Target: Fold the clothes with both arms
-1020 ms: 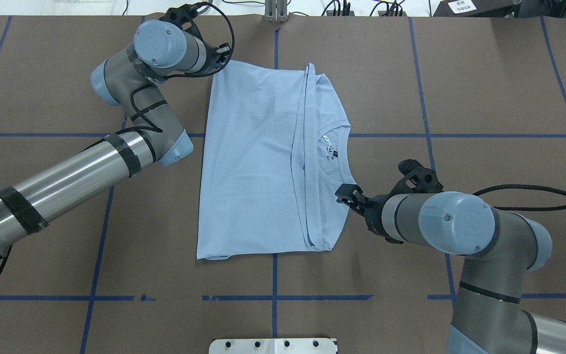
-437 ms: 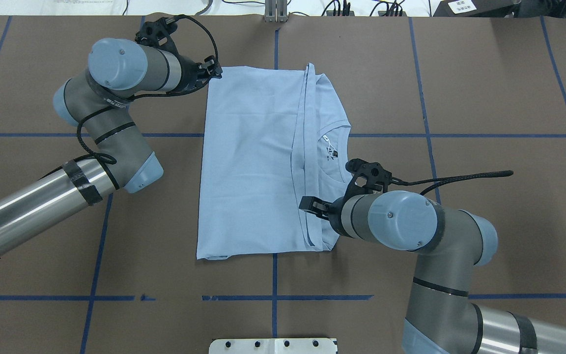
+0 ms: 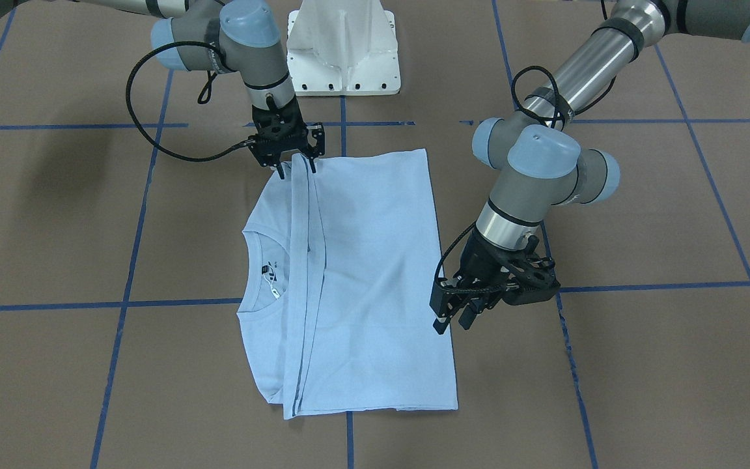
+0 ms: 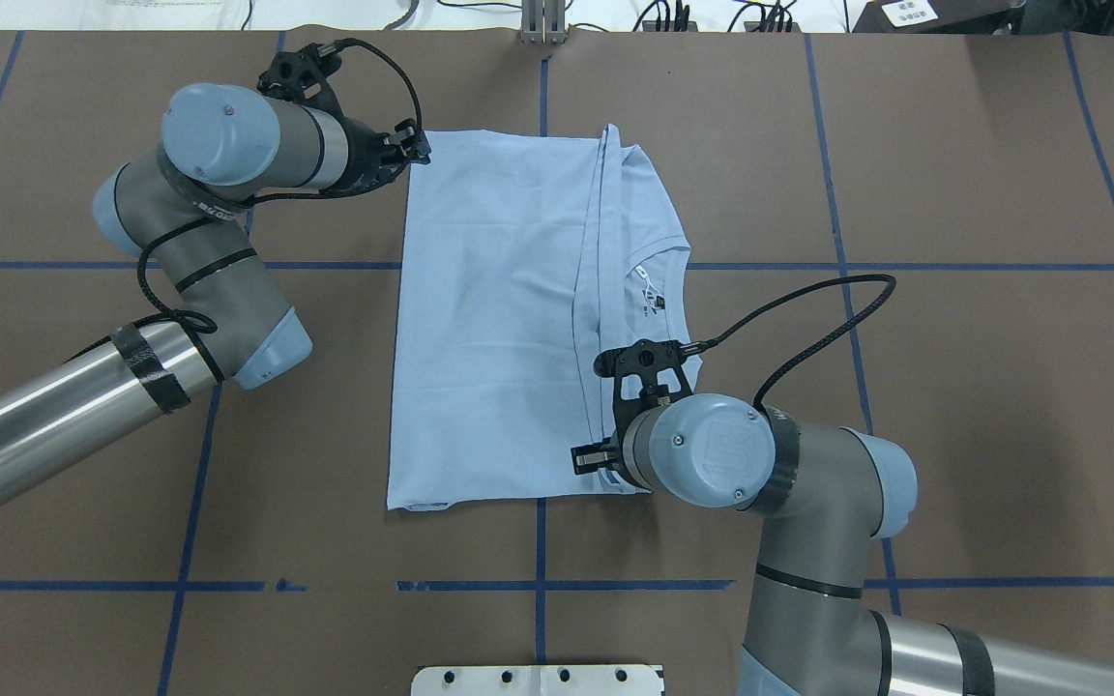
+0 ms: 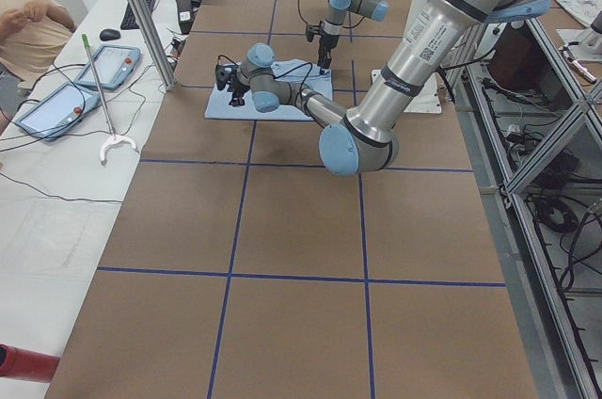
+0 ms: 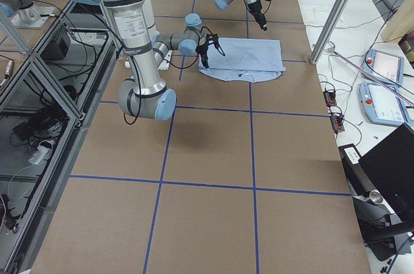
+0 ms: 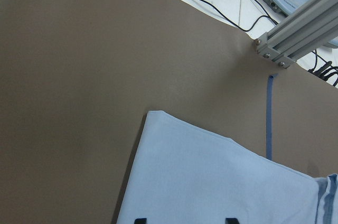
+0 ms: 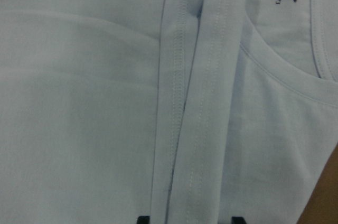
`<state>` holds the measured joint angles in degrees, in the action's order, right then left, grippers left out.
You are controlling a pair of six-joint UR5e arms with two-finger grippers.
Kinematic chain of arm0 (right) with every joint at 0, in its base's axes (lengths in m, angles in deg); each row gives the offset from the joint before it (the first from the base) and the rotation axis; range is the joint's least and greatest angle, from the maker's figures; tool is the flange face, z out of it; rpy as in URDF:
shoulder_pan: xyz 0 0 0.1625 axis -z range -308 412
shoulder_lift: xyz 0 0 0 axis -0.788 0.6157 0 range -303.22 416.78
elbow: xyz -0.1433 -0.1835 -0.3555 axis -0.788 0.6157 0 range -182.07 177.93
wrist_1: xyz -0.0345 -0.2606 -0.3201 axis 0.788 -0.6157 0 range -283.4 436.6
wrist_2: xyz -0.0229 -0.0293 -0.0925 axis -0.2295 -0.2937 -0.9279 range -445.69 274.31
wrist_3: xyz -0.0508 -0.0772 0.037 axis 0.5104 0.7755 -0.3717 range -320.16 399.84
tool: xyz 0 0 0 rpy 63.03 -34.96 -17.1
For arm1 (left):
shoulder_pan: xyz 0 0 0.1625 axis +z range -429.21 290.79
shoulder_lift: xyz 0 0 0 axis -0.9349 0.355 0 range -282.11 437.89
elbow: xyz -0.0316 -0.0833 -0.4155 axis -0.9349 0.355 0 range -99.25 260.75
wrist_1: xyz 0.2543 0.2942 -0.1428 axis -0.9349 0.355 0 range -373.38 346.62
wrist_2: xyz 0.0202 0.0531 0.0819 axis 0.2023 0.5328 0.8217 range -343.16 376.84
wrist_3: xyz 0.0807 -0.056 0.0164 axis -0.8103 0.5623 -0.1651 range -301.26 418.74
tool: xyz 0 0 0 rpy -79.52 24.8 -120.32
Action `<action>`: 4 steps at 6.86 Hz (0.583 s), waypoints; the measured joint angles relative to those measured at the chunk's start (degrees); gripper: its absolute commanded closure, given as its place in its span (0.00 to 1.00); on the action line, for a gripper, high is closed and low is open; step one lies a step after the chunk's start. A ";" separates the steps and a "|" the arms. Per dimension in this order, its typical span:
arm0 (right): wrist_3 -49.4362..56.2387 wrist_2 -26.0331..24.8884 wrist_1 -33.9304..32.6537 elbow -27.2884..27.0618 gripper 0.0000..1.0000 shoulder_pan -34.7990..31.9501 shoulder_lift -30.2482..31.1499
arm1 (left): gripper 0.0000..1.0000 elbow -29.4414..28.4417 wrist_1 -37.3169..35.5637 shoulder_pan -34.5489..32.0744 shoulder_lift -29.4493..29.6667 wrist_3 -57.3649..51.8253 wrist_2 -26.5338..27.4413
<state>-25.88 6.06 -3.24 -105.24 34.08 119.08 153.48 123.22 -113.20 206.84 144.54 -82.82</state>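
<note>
Mostly folded, the T-shirt (image 4: 499, 319) lies flat on the table (image 4: 953, 387). Its chest is covered by the fold, and its neck label (image 4: 661, 307) is too small to read. Both grippers' fingers (image 3: 441, 324) are spread and empty. The right gripper (image 3: 297, 170) straddles the shirt's folded hem, contact unclear. The left gripper (image 3: 451, 320) hovers by the shirt's far corner.

Bright, even light; soft shadows; sharp focus.

Light blue T-shirt (image 3: 375, 260), black neck label (image 3: 265, 268), brown table (image 3: 642, 215) with blue grid lines (image 3: 674, 284), white pedestal (image 3: 342, 52)
</note>
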 measured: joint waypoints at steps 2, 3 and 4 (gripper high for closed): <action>8.12 -0.07 -2.22 0.15 0.55 0.38 -0.92 | 0.41 0.03 0.03 0.32 -0.54 1.82 0.08; 10.11 -0.15 -2.43 0.10 0.53 0.66 -0.97 | 0.41 0.03 0.05 0.45 -0.72 2.26 0.13; 11.02 -0.25 -2.54 0.01 0.52 1.17 -0.94 | 0.41 0.04 0.06 0.52 -0.76 2.44 0.18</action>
<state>-14.85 5.80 -5.78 -105.23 35.25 118.13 153.52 123.28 -112.68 206.08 146.98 -82.64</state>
